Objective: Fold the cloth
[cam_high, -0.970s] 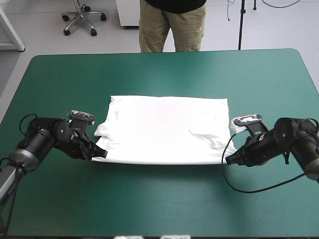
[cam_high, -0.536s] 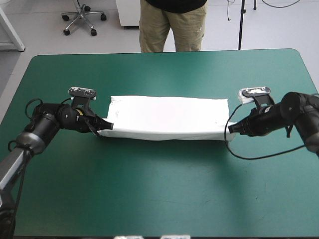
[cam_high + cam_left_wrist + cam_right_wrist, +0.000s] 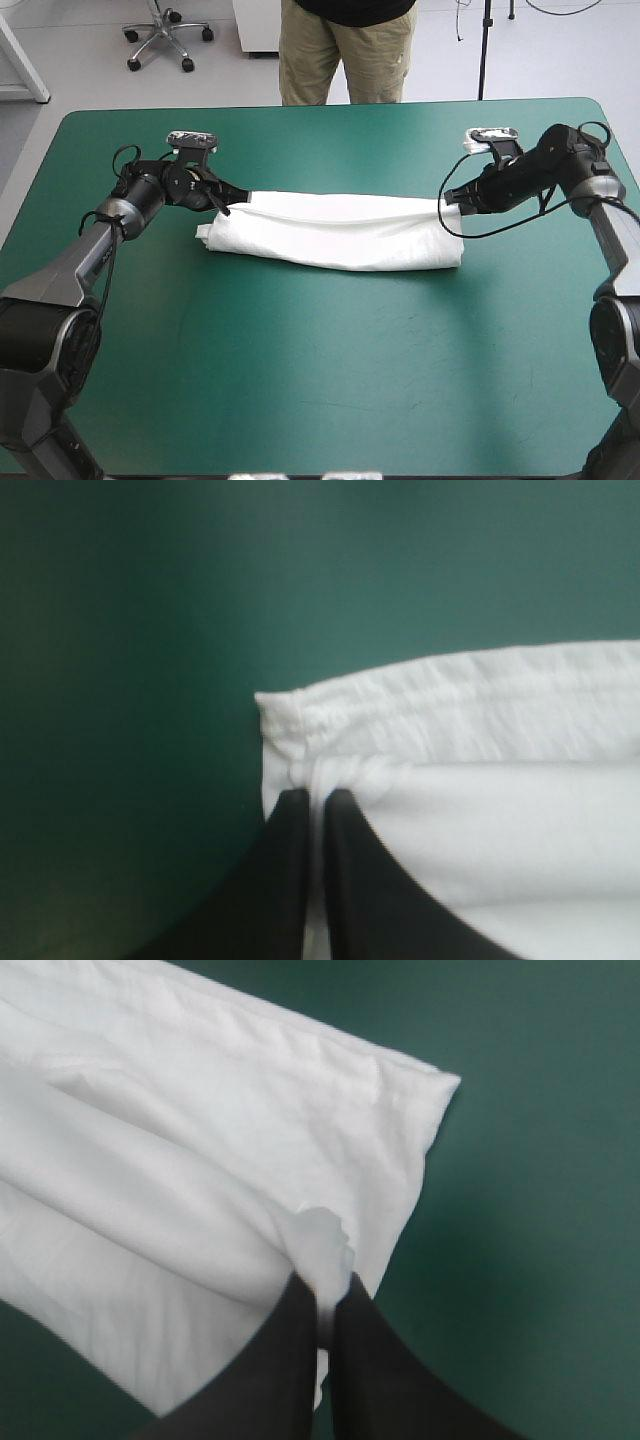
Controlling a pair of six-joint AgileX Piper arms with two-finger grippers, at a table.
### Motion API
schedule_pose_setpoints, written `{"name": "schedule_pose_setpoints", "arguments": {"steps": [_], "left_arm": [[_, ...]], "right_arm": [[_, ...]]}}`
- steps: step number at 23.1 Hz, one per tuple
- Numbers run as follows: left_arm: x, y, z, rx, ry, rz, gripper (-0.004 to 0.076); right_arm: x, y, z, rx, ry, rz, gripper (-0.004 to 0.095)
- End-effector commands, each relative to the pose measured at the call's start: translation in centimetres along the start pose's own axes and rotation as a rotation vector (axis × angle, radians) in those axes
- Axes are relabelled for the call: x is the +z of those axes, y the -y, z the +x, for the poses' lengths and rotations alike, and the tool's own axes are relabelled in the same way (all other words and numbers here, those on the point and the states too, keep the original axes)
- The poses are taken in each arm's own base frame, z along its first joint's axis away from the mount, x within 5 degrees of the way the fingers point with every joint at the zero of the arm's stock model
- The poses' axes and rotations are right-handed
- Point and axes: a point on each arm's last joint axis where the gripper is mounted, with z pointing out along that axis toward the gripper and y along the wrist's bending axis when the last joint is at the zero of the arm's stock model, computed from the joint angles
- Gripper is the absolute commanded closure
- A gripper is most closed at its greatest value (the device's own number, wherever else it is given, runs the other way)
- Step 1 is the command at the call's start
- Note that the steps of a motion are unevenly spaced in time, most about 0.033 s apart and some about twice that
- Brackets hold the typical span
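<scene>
The white T-shirt (image 3: 340, 232), folded into a long band, lies across the middle of the teal-green surface (image 3: 330, 380), left jaws pinching its left far corner, right jaws pinching its right far corner.

The high camera looks forward and down over the whole table (image 3: 330, 400) from behind. The wrist cameras look closely along the left gripper (image 3: 320, 800) and right gripper (image 3: 325, 1290) at opposite ends of the T-shirt (image 3: 340, 232), shared by all views.
</scene>
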Motion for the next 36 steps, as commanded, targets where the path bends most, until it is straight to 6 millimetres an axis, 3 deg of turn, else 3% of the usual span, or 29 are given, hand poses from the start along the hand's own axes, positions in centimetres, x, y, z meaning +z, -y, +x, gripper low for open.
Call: {"name": "schedule_pose_setpoints", "arguments": {"steps": [1,6,8,10,11,13,14,15,19,22,24,27,30,33,36], "left_arm": [[-2.0,0.2,-2.8,-0.026,0.171,0.001,0.0733],[-0.4,0.0,-2.7,-0.031,0.165,-0.009,0.0733],[-0.2,0.0,-2.7,-0.025,0.165,-0.013,0.0724],[-0.3,-0.2,-2.8,-0.017,0.169,-0.016,0.0615],[-0.5,-0.5,-3.1,-0.025,0.181,-0.021,0.0463],[-1.6,-1.1,-4.1,-0.043,0.214,-0.027,0.0223],[-2.3,-1.2,-4.8,-0.05,0.228,-0.024,0.0143],[-2.8,-1.1,-5.2,-0.049,0.234,-0.023,0.0128],[-3.9,0.7,-6.2,-0.01,0.226,0.043,0.0147],[-4.2,3.5,-6.2,0.075,0.217,0.162,0.0191],[-4.3,5.6,-5.8,0.15,0.194,0.259,0.0263],[-4.3,8.2,-4.9,0.193,0.128,0.371,0.0462],[-3.9,9.8,-4.2,0.209,0.078,0.434,0.0733],[-1.8,10.6,-3.2,0.155,0.01,0.5,0.0729],[1.4,11.5,-1.8,0.107,-0.089,0.611,0.0731]], "right_arm": [[-2.1,-0.1,-2.1,-0.021,0.115,0.008,0.0925],[-0.2,0.9,-3.0,-0.017,0.096,0.011,0.0913],[0.2,1.0,-2.9,-0.014,0.088,0.009,0.0803],[0.3,1.1,-3.0,-0.012,0.094,0.014,0.062],[-0.1,1.3,-3.1,-0.005,0.118,0.023,0.0512],[-1.5,1.5,-3.3,0.007,0.163,0.043,0.0453],[-2.8,1.7,-3.3,0.01,0.193,0.057,0.0453],[-3.5,1.7,-3.3,0.01,0.208,0.063,0.0453],[-7.3,1.4,-2.8,0.017,0.26,0.081,0.0466],[-9.6,0.8,-2.2,0.004,0.271,0.091,0.05],[-10.7,0.7,-1.9,0.004,0.279,0.097,0.0559],[-11.7,1.2,-1.4,0.019,0.285,0.111,0.0656],[-11.7,1.5,-1.1,0.05,0.274,0.08,0.0673],[-10.5,1.4,-0.6,0.044,0.265,0.025,0.0673],[-7.2,2.0,0.8,0.078,0.254,-0.029,0.063]]}}
